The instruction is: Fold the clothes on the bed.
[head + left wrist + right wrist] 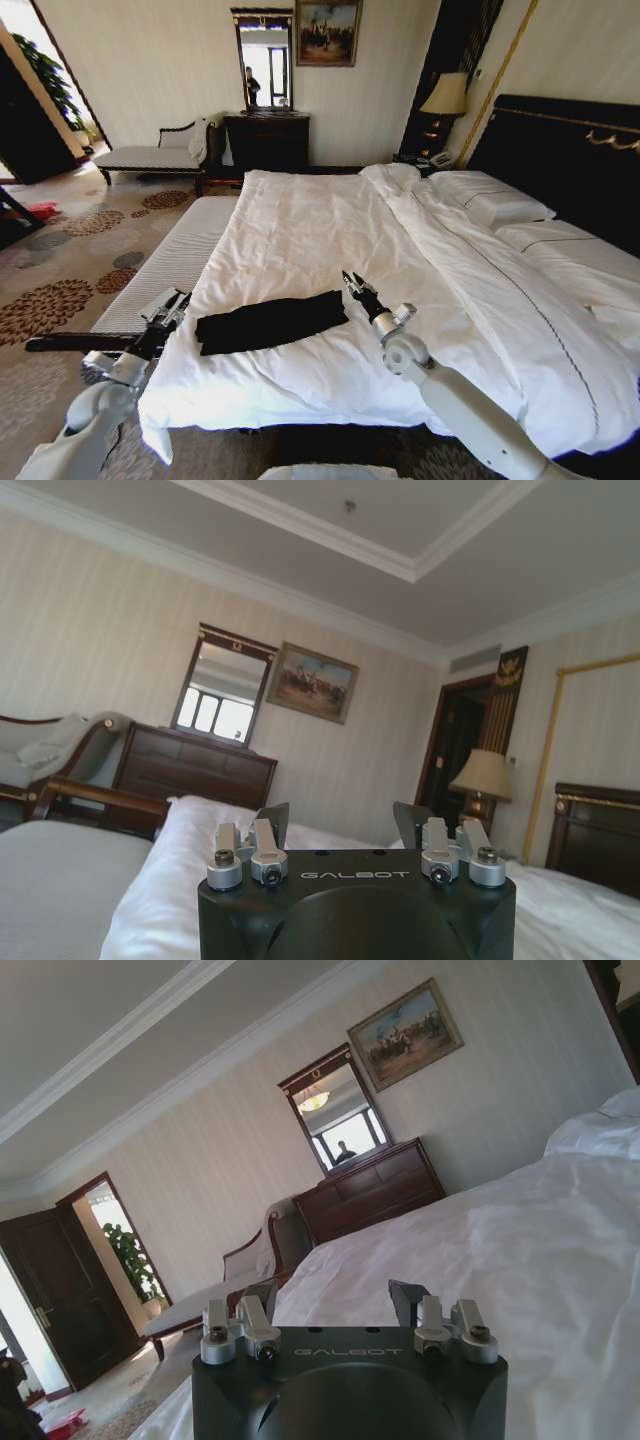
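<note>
Black T-shirt point(271, 322) — flat (folded) oblong

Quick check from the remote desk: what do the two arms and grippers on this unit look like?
Both arms are smooth white tubes with rounded grey-silver joints. The left gripper and right gripper are dark with slim dark fingers. In the wrist views each gripper has a glossy black body marked GALBOT in pale letters, silver knuckle fittings with dark screws on either side, and dark grey finger plates.

A dark wooden dresser point(266, 140) stands against the far wall under a mirror point(264, 58) and a painting point(327, 32); a lamp point(445, 96) stands beside the headboard.
</note>
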`<state>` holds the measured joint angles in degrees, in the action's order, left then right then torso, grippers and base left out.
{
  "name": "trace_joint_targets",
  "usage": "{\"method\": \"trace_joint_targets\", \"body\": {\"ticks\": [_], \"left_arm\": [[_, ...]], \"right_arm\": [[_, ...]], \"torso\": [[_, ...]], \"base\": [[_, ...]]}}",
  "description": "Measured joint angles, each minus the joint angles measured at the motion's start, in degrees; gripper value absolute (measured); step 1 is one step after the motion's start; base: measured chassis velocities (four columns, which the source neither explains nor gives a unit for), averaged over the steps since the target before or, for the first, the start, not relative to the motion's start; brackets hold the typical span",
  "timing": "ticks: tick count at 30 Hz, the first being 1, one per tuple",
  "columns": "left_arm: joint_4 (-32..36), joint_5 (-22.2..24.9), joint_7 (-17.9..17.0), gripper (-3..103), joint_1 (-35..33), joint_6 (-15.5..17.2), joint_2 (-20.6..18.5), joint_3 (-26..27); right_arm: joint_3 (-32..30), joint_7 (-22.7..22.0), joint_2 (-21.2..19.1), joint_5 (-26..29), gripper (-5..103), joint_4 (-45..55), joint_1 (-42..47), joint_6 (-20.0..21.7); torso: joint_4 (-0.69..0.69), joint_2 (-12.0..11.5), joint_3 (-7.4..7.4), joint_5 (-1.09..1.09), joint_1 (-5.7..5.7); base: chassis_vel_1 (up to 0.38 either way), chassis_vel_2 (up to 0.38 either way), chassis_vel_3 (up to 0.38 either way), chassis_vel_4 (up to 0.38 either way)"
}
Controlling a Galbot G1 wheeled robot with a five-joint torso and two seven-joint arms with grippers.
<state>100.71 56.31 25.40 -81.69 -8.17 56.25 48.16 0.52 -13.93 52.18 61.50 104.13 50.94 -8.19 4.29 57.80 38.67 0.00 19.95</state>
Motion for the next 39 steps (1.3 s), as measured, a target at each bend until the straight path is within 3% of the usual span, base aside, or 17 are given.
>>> {"method": "trace_joint_targets", "body": {"ticks": [2,3,5,6,8,9,10,12,15,21,30,34,39], "left_arm": [[0.9,-0.3,-1.8,65,0.7,0.8,0.2,0.0],[2.3,-0.9,-5.2,70,2.2,2.4,0.5,-0.1],[6.7,-2.2,-16.4,81,6.5,10.4,1.4,-1.0],[8.1,-2.4,-19.1,81,7.8,12.8,1.7,-1.4],[9.0,-2.6,-20.8,87,8.8,14.4,1.8,-1.7],[11.0,-4.1,-24.0,92,11.0,17.5,2.1,-2.5],[12.0,-5.6,-25.0,96,12.0,18.8,2.1,-2.9],[12.7,-7.1,-25.6,99,12.6,19.5,2.1,-3.1],[15.0,-12.3,-26.2,100,13.4,20.7,1.7,-3.4],[18.9,-13.3,-28.0,100,12.2,22.4,1.0,-2.7],[24.1,-13.9,-30.9,100,10.4,23.8,0.9,-2.3],[24.6,-14.5,-31.5,100,9.9,23.9,1.2,-2.4],[24.8,-15.7,-32.5,100,9.4,24.0,1.5,-2.4]], "right_arm": [[0.3,-1.1,0.2,0.2,63,0.0,-1.0,0.8],[0.8,-2.9,0.5,0.3,69,-0.1,-2.3,2.1],[3.1,-8.2,1.9,2.4,79,-1.0,-6.6,6.9],[4.0,-10.2,2.4,3.7,85,-1.2,-7.9,9.0],[4.7,-12.1,2.8,4.7,85,-1.2,-9.0,10.8],[6.4,-16.1,4.0,7.9,95,-1.4,-11.5,14.8],[7.5,-18.0,4.8,9.6,95,-1.7,-12.7,16.7],[8.2,-19.0,5.3,10.7,99,-2.0,-13.5,17.8],[12.2,-25.0,7.7,14.4,100,-4.0,-17.1,24.3],[18.3,-31.6,9.4,16.4,100,-6.3,-21.2,31.6],[25.2,-38.0,15.2,19.0,100,-11.6,-25.7,37.3],[26.0,-39.4,15.7,19.6,100,-11.7,-26.3,38.9],[26.1,-45.4,14.8,24.0,100,-9.6,-26.4,42.9]], "torso": [[0.01,0.0,0.0,0.01,0.0],[0.02,0.0,0.0,-0.01,0.0],[0.04,0.0,0.02,0.0,0.02],[0.04,0.0,0.02,0.0,0.02],[0.05,0.0,0.02,-0.01,0.02],[0.04,0.0,0.02,-0.01,0.03],[0.03,0.0,0.02,0.01,0.02],[0.03,0.0,0.02,0.0,0.02],[0.0,0.0,0.01,0.01,0.02],[0.03,0.0,0.02,0.01,0.02],[0.01,0.0,0.01,0.01,0.01],[0.03,0.0,0.01,0.0,0.01],[0.0,0.0,0.01,0.0,0.01]], "base": [[0.0,0.0,0.0,0.0],[0.0,0.0,0.0,0.0],[0.0,0.0,0.0,0.0],[0.0,0.0,0.0,0.0],[0.0,0.0,0.0,0.0],[0.0,0.0,0.0,0.0],[0.0,0.0,0.0,0.0],[0.0,0.0,0.0,0.0],[0.0,0.0,0.0,0.0],[0.0,0.0,0.0,0.0],[0.0,0.0,0.0,0.0],[0.0,0.0,0.0,0.0],[0.0,0.0,0.0,0.0]]}}
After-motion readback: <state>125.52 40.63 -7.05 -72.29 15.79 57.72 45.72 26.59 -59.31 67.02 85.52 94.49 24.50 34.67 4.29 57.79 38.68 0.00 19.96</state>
